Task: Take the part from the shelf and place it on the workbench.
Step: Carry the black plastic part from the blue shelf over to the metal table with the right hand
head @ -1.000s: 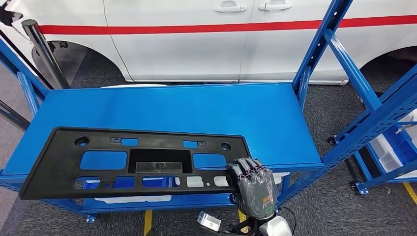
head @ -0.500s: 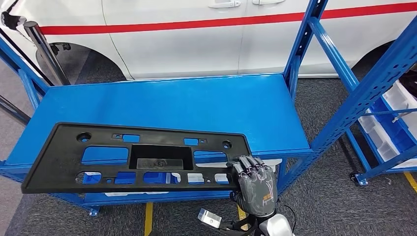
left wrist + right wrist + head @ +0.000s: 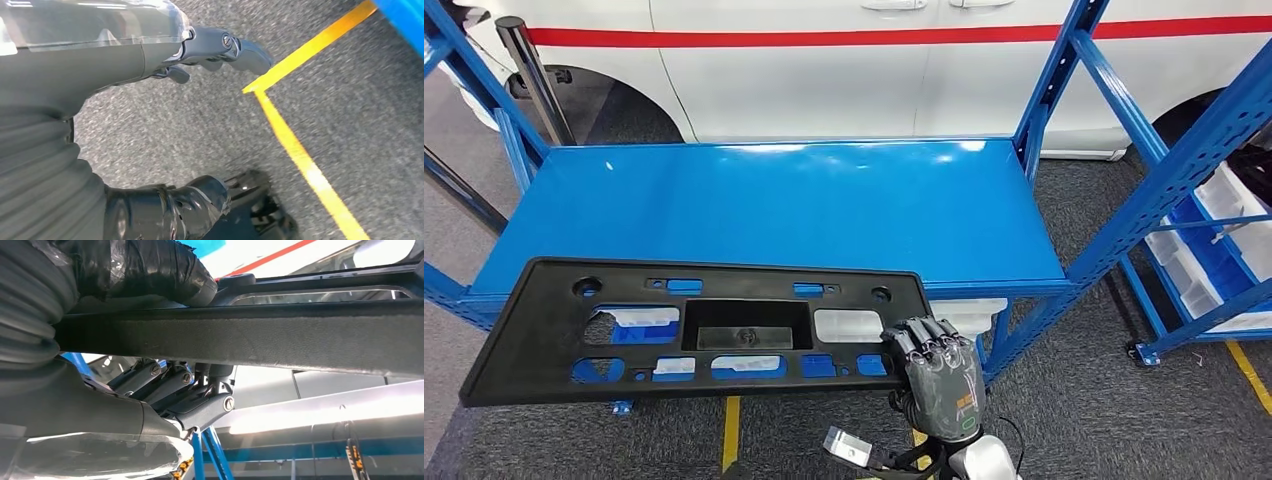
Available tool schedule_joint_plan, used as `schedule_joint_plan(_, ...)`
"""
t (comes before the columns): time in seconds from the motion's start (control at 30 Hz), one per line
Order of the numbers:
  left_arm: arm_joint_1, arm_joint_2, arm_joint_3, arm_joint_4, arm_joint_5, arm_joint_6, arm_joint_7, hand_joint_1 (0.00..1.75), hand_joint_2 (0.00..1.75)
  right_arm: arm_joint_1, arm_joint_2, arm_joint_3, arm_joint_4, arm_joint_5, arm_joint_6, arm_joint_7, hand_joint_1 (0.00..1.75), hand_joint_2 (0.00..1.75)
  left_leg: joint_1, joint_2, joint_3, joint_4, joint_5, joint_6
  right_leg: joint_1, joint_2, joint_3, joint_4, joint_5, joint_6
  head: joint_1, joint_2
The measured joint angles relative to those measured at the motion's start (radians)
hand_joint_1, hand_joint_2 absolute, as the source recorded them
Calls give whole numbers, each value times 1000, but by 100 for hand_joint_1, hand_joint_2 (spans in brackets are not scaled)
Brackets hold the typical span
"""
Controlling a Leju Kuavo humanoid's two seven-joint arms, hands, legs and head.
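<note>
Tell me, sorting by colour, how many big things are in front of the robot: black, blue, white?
Black: 1, the flat panel held at its end by the right hand.
Blue: 2, the near shelf rack and a second rack to its right.
White: 1, the car behind them.
Total: 4

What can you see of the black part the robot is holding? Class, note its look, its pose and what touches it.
The black part is a long, flat, matt panel that looks like plastic, with rectangular cut-outs, small round holes near its upper corners and a recessed box in the middle. It lies roughly level, partly over the front edge of the blue shelf and partly beyond it. The right hand grips its right end, fingers over the top face, thumb on the opposite face in the right wrist view.
</note>
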Motion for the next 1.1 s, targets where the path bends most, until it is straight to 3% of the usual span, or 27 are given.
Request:
schedule_joint_plan(0.03, 0, 0, 0, 0, 0, 0, 0, 0, 175, 0, 0, 0, 1, 0, 0, 0, 175, 175, -1, 0, -13, 4, 7, -1, 0, 0, 17, 0, 11, 0, 0, 0)
schedule_joint_plan(0.07, 0, 0, 0, 0, 0, 0, 0, 0, 175, 0, 0, 0, 1, 0, 0, 0, 175, 175, -1, 0, -25, 9, 12, -3, 0, 0, 52, -36, 34, -2, 0, 0)
schedule_joint_plan(0.1, 0, 0, 0, 0, 0, 0, 0, 0, 175, -1, 0, 0, 1, 0, 0, 0, 175, 175, -2, 0, -36, 14, 17, -5, 1, 0, 101, -96, 55, -6, 0, 0)
schedule_joint_plan(0.17, 0, 0, 0, 0, 1, 0, 0, 0, 175, -4, 0, 0, 1, 0, 0, -1, 175, 175, -4, -1, -50, 22, 27, -14, 7, 0, 186, -220, 68, -19, -1, 0)
schedule_joint_plan(0.23, -1, -1, 0, 0, 1, 0, 0, 0, 175, -6, 0, 0, 0, 0, 0, -3, 175, 175, -5, -1, -54, 24, 38, -25, 13, 2, 210, -268, 63, -31, 0, 0)
schedule_joint_plan(0.3, -1, -1, -1, 0, 1, 0, 0, 0, 175, -7, 1, 0, 0, 0, 0, -3, 175, 175, -4, -3, -56, 24, 45, -38, 11, 1, 199, -273, 78, -45, 1, 0)
schedule_joint_plan(0.33, 0, -2, -1, 0, 1, 0, 0, 0, 175, -7, 1, 0, 0, 0, 0, -3, 175, 175, -3, -5, -62, 33, 33, -44, 8, 0, 192, -276, 88, -52, 0, 0)
schedule_joint_plan(0.4, 1, -1, -1, 0, 1, 0, 0, 0, 175, -9, 5, 0, 1, 0, -1, -3, 175, 175, 0, -9, -85, 96, -40, -55, 4, -3, 171, -281, 110, -63, -1, 0)
schedule_joint_plan(0.47, 1, -1, -1, 0, 2, 0, 1, 0, 175, -9, 7, 0, 1, 1, -1, -3, 175, 175, 2, -10, -111, 209, -128, -62, 4, -3, 145, -280, 129, -66, -3, 0)
schedule_joint_plan(0.5, 1, -1, -1, 0, 2, 0, 1, 0, 175, -8, 8, 0, 1, 1, -1, -3, 175, 175, 2, -9, -114, 255, -146, -63, 4, -4, 132, -278, 139, -65, -3, 0)
schedule_joint_plan(0.53, 1, -1, -1, 0, 2, 0, 1, 0, 175, -8, 8, 0, 1, 1, -1, -3, 175, 175, 3, -9, -105, 273, -143, -63, 4, -4, 119, -276, 149, -64, -3, 0)
schedule_joint_plan(0.57, 1, -1, -1, 0, 2, 0, 1, 0, 175, -8, 8, 0, 1, 2, -1, -3, 175, 175, 3, -9, -77, 255, -122, -62, 4, -4, 106, -274, 157, -63, -3, 0)
schedule_joint_plan(0.6, 1, -1, -1, 0, 2, 0, 1, 0, 175, -8, 8, 0, 1, 2, -1, -3, 175, 175, 3, -10, -34, 205, -96, -60, 4, -4, 94, -272, 166, -61, -3, 0)
schedule_joint_plan(0.67, -1, -1, -1, 0, 2, 0, 1, 0, 175, -9, 8, -1, 1, 2, -1, -3, 175, 175, 1, -11, 62, 67, -75, -52, 6, -4, 79, -268, 180, -53, -3, 0)
schedule_joint_plan(0.73, -4, -1, -1, 0, 4, 0, 0, 0, 175, -9, 9, -1, 1, -4, -1, -3, 175, 175, -4, -13, 102, -7, -84, -43, 7, -4, 73, -268, 195, -41, -2, 0)
schedule_joint_plan(0.8, -2, -2, -2, 0, 8, 0, 0, 0, 175, -9, 10, -1, 1, -18, -1, -4, 175, 175, -4, -12, 95, -17, -73, -31, 7, -3, 70, -270, 208, -29, -2, 0)
schedule_joint_plan(0.83, -1, -2, -2, 0, 10, 0, -1, 0, 175, -9, 10, -1, 1, -27, -1, -5, 175, 175, -2, -9, 88, -19, -62, -22, 6, -2, 63, -261, 195, -24, -1, 0)
schedule_joint_plan(0.9, -1, -3, -2, 0, 14, 0, -1, 0, 175, -9, 9, -1, 1, -43, -1, -7, 175, 175, 0, -4, 68, -22, -40, -6, 4, 1, 37, -193, 121, -18, 0, 0)
schedule_joint_plan(0.97, 0, -2, -2, 0, 16, 0, -2, 0, 175, -7, 8, -1, 1, -58, -1, -10, 175, 175, -4, -2, 43, -18, -21, 2, 2, 1, 7, -76, 32, -13, 0, 0)
schedule_joint_plan(1.0, 1, -2, -2, 0, 16, 1, -3, 0, 175, -6, 8, -1, 2, -65, -1, -12, 175, 175, -6, -1, 29, -15, -13, 2, 2, 1, 1, -28, 14, -12, 0, 0)
schedule_joint_plan(1.03, 2, -2, -2, 0, 17, 1, -3, 0, 175, -5, 7, 0, 2, -70, -1, -13, 175, 175, -7, -1, 14, -11, -5, 2, 2, 1, 7, -5, 17, -11, 0, 0)
schedule_joint_plan(1.07, 3, -2, -2, 0, 18, 1, -4, 0, 175, -4, 7, 0, 2, -75, -1, -14, 175, 175, -8, -1, 0, -5, 2, 0, 2, 1, 30, -16, 37, -13, 0, 0)
schedule_joint_plan(1.1, 3, -2, -2, 0, 18, 2, -4, 0, 175, -3, 7, 0, 2, -77, -1, -14, 175, 175, -9, -1, -13, 1, 7, -2, 3, 1, 71, -63, 63, -16, 0, 0)
